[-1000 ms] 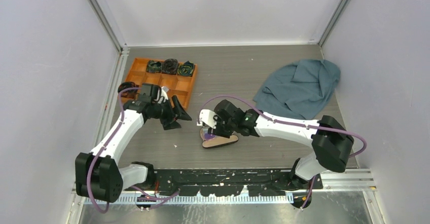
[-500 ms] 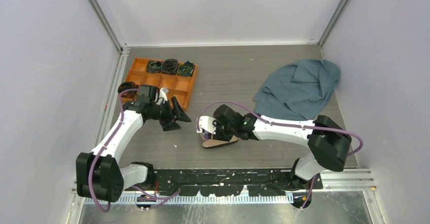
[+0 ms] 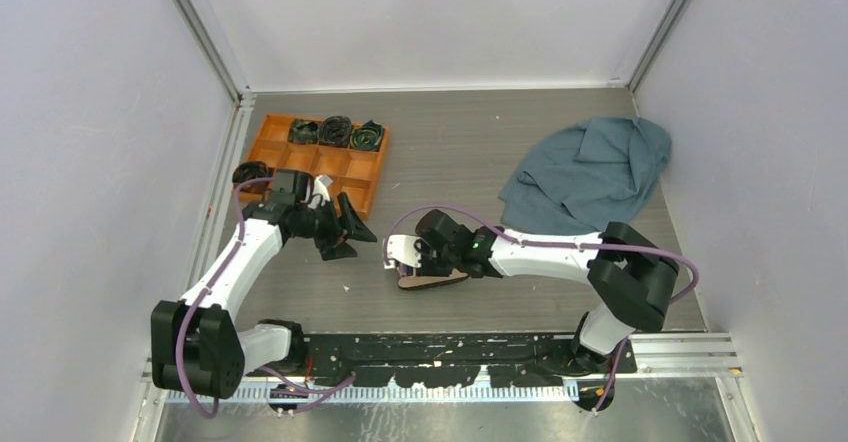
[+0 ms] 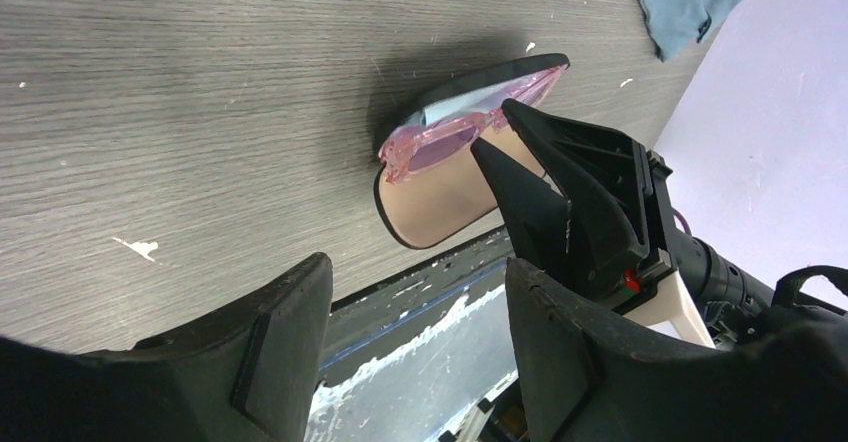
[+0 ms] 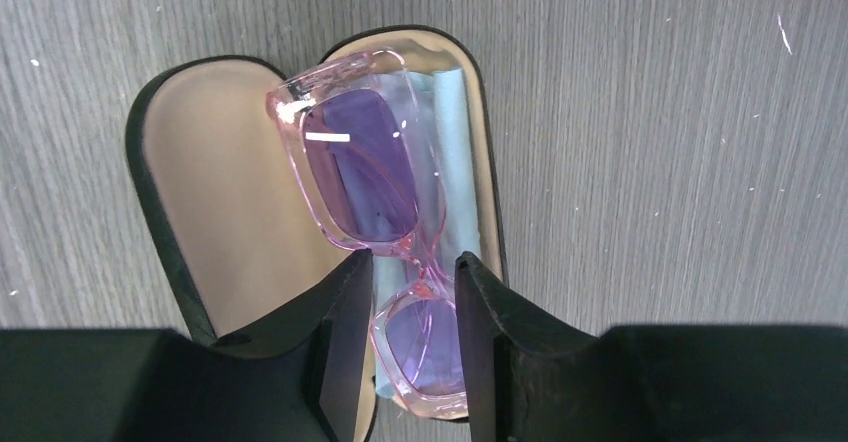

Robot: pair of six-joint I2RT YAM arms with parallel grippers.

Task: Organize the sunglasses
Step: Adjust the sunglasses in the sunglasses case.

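Observation:
The sunglasses [image 5: 360,167], pink frame with purple lenses, lie tilted in the open black case [image 5: 225,202] with tan lining, on a small light-blue cloth [image 5: 455,132]. My right gripper [image 5: 413,272] is closing round their bridge, one finger on each side, low over the case [image 3: 440,280]. In the left wrist view the sunglasses [image 4: 440,142] rest along the case's [image 4: 440,207] far rim, with the right gripper [image 4: 530,162] on them. My left gripper [image 3: 345,230] is open and empty, left of the case, jaws wide apart [image 4: 420,352].
An orange divided tray [image 3: 352,170] sits at the back left with dark bundled items [image 3: 337,131] in its far compartments. A large teal cloth [image 3: 590,172] lies crumpled at the back right. A black rail [image 3: 450,347] runs along the near edge.
My right gripper has moved down and slightly left, bringing its fingers down to the sunglasses in the case. The left arm has barely moved.

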